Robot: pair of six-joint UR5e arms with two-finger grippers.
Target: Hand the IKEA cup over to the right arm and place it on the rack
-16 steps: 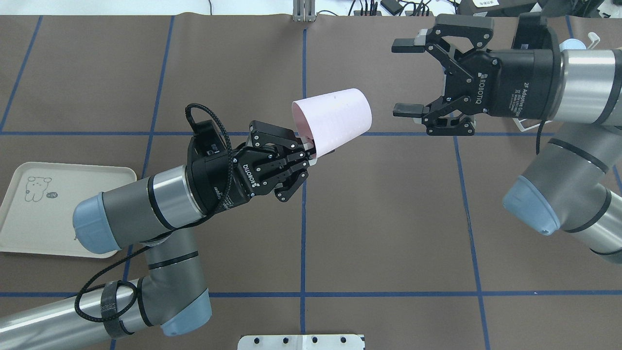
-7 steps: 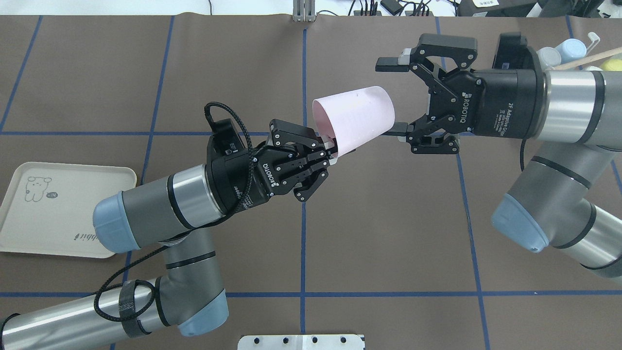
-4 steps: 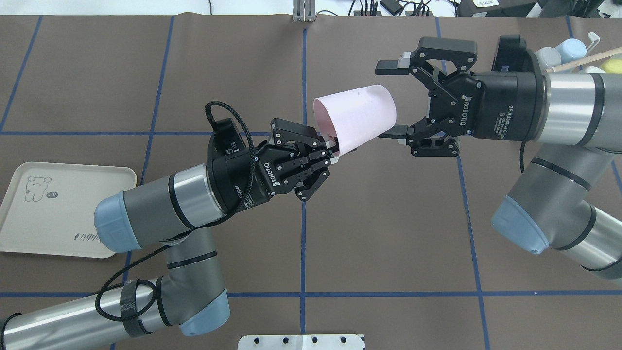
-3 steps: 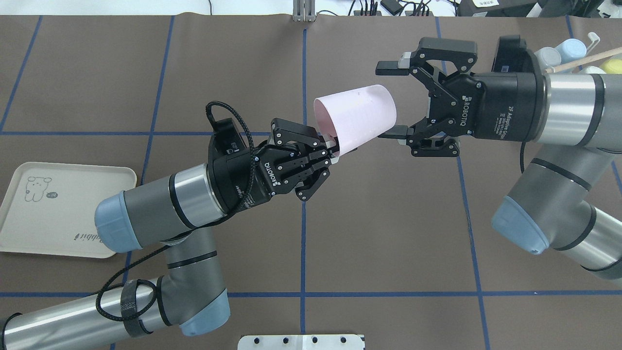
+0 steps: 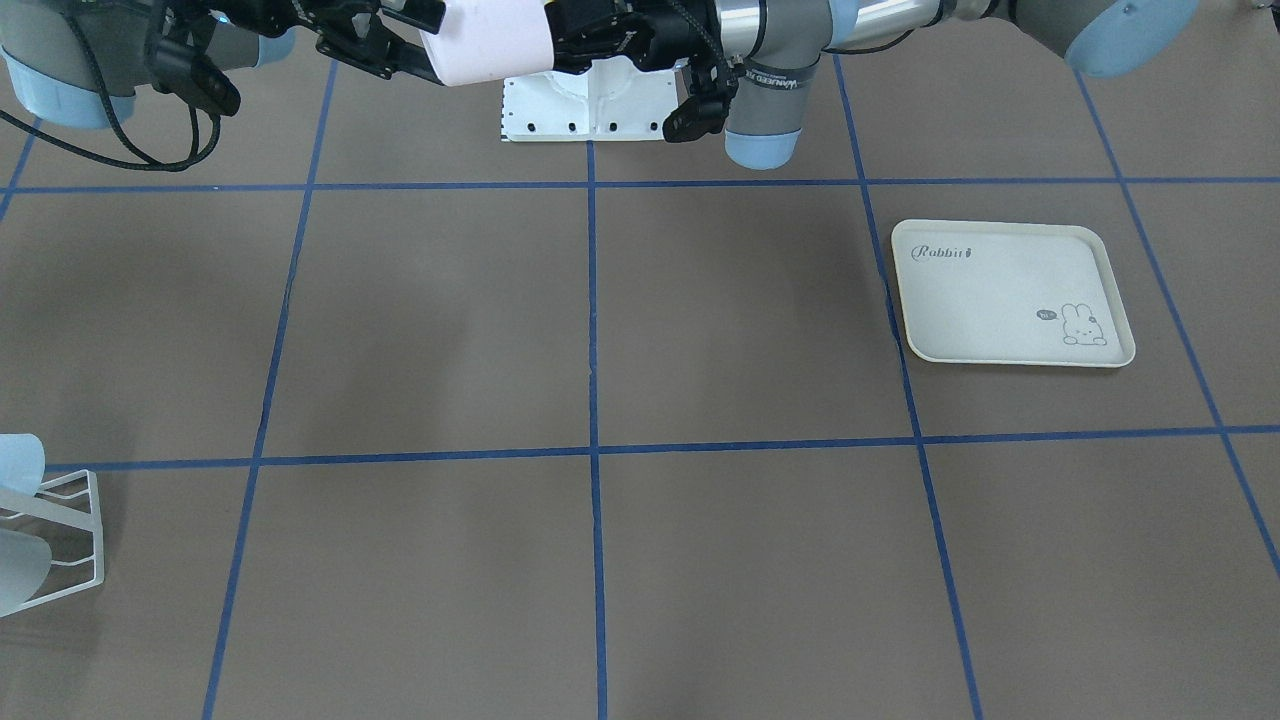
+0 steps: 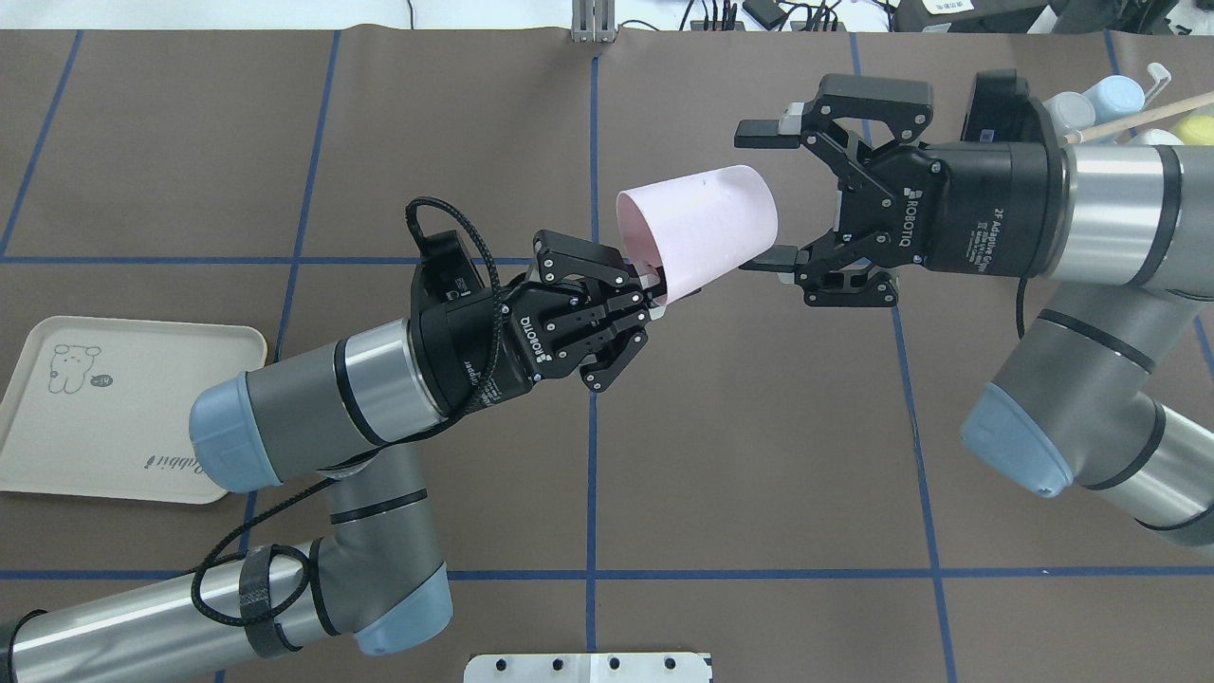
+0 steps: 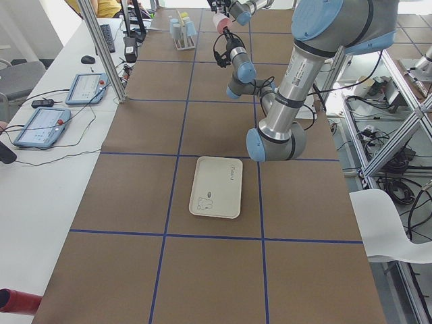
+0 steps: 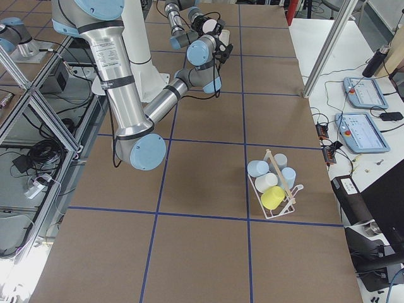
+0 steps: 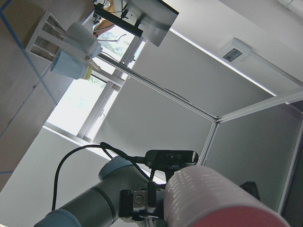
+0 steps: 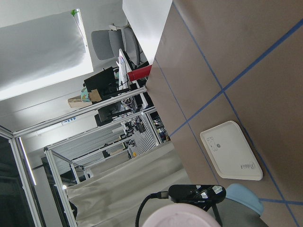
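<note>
The pale pink IKEA cup (image 6: 697, 232) lies on its side in the air above the table's middle, base pointing to the right arm. My left gripper (image 6: 654, 287) is shut on the cup's rim. My right gripper (image 6: 762, 196) is open, and its two fingers straddle the cup's base, one beyond it and one on the near side, without clamping it. The front-facing view shows the same cup (image 5: 485, 40) at its top edge. The white wire rack (image 8: 274, 186) stands at the table's far right, with several cups on it.
A cream rabbit-print tray (image 6: 123, 408) lies flat at the left, under my left arm's elbow. A white base plate (image 6: 588, 667) sits at the near edge. Blue tape lines grid the brown table cover (image 5: 740, 320).
My left arm carried the cup to the right, and my open right gripper moved left until its fingers came around the cup's base. In the last half second only a slight shift shows.
</note>
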